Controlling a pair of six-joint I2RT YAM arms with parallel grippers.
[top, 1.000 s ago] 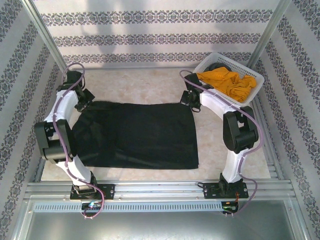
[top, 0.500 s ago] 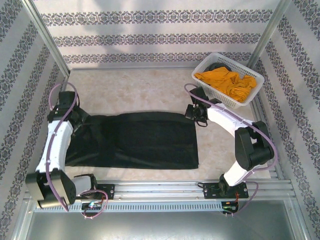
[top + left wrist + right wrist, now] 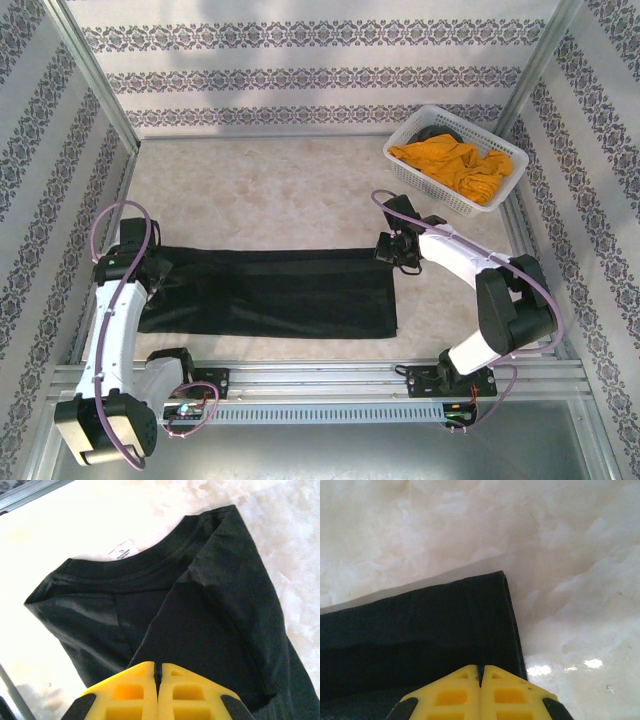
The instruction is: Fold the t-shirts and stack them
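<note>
The black t-shirt [image 3: 270,295] lies as a long folded band across the near half of the marble-patterned table [image 3: 280,180], with its collar [image 3: 125,572] end on the left. The left gripper [image 3: 152,272] has its 2 yellow fingers [image 3: 130,690] pressed together on a raised fold of cloth just beside the collar, and the right gripper [image 3: 394,254] pinches the band's far right corner likewise. The mustard-orange t-shirt [image 3: 455,165] sits crumpled in the white lattice basket [image 3: 428,186] at the table's far right corner, well apart from the black one.
</note>
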